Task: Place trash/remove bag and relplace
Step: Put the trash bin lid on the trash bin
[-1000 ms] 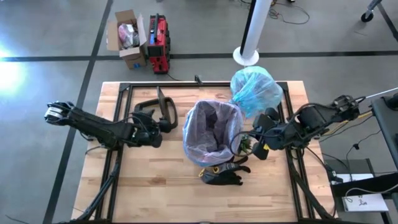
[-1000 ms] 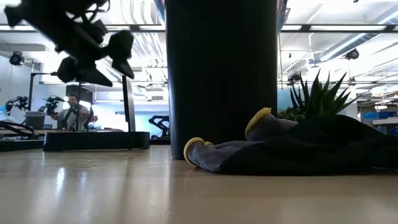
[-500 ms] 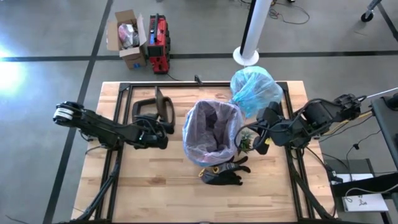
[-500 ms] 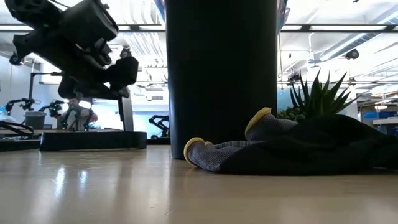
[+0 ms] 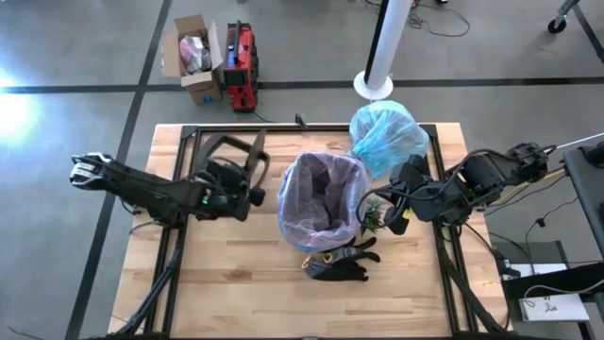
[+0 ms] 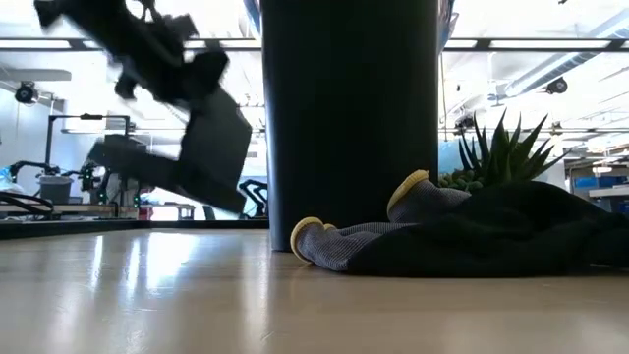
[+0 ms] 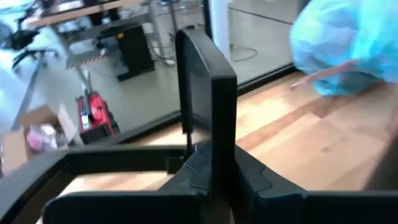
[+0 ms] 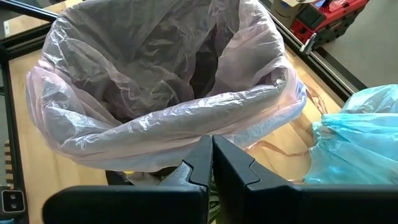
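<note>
The teal-blue bag [image 5: 387, 137] is seen knotted and full on the table top, at about 1 o'clock from the black bin [image 6: 349, 118] and just beside it. The bin has already been relined with a pink liner [image 5: 321, 184], which is spread over the rim. No loose trash can be made out on the table.

Outward from there, at 9 o'clock of the bin, the change is found. The left gripper [image 5: 247, 184], whose fingers stood wide apart a second ago, has been brought together and is now clamped on a black lid frame [image 5: 238, 156]. That frame lay flat on the wood a moment earlier. In the low view it is now seen raised off the table and tilted [image 6: 211, 147], and in the left wrist view its flat panel [image 7: 202, 81] is held upright between the fingers.

The bag swap is therefore judged to be largely done, and the step in hand is taken to be the return of the lid to the bin.

At 3 o'clock of the bin the right gripper [image 5: 379, 210] is held with its fingers together and nothing between them, just off the liner's rim. It has scarcely been moved in the last half second. A green plant tuft [image 5: 373, 217] lies beside it, and a black-and-yellow glove [image 5: 340, 264] lies at 6 o'clock.
</note>
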`<state>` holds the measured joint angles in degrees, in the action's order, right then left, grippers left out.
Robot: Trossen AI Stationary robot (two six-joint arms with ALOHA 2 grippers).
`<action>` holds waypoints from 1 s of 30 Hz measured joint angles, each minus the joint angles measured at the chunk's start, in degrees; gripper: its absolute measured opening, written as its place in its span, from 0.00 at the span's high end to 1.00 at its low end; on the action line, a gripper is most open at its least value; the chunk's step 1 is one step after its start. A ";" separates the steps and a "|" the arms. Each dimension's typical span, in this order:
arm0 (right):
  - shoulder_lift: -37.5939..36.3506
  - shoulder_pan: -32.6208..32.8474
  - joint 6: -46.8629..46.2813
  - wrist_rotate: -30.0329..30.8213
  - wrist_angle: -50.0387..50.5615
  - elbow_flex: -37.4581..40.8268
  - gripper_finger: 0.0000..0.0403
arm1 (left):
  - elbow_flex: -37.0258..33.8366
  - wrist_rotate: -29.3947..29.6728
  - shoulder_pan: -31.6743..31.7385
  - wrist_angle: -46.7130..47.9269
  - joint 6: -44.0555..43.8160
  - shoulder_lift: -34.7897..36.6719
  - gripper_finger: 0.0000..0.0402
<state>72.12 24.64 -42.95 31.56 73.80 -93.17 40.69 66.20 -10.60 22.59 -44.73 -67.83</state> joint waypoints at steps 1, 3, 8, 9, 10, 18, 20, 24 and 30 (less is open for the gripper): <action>0.00 0.00 -0.01 -0.01 -0.03 0.00 1.00 | 2.24 -0.77 -0.29 3.99 0.77 1.25 0.98; 0.00 0.00 -0.02 -0.03 -0.06 0.00 1.00 | 7.86 -2.14 -0.96 13.19 -1.13 3.43 0.98; -0.04 -0.02 0.63 -0.01 -0.13 0.02 1.00 | 23.43 -2.23 -3.39 31.92 -0.12 7.10 0.98; -0.04 -0.02 1.34 0.00 -0.14 0.02 1.00 | 26.14 -2.63 -3.81 32.59 3.62 7.72 0.98; -0.04 -0.02 2.17 0.10 -0.19 0.01 1.00 | 29.01 -3.68 -4.19 32.50 7.82 8.18 0.98; -0.48 -0.31 7.40 3.51 -1.73 -1.54 1.00 | 48.53 -19.61 -4.45 26.42 26.13 8.90 0.98; -0.59 -0.31 10.30 4.86 -2.63 -3.22 1.00 | 50.71 -25.88 -4.46 21.24 31.27 8.47 0.98; -0.60 -0.31 16.00 7.83 -3.89 -7.63 1.00 | 51.86 -37.52 -4.47 9.12 40.90 7.40 0.98; -0.63 -0.31 23.18 11.05 -4.28 -13.50 1.00 | 50.84 -54.37 -3.89 -3.07 47.08 4.52 0.98</action>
<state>71.48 24.34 -19.77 42.61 69.52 -106.67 91.53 11.83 -14.49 19.52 2.35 -63.30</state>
